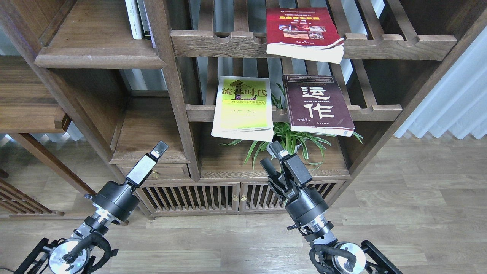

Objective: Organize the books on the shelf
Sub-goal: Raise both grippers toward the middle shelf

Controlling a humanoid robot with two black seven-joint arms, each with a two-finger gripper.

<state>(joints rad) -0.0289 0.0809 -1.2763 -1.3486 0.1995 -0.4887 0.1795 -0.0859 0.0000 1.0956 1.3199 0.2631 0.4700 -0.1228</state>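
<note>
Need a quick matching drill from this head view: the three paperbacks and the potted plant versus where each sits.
1. red paperback with yellow title
2. lime-green paperback with black title
3. dark maroon paperback with white characters
4. green spider plant

A. lower slatted rack, left
B. cabinet top, under the racks
C. upper slatted rack
D. lower slatted rack, right

Pairs: 1-C, 2-A, 3-D, 4-B

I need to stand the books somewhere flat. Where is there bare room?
The solid shelf at upper left is mostly bare, bordered by upright white books and the post. The drawer top is bare too. Around the plant it is crowded.
</note>
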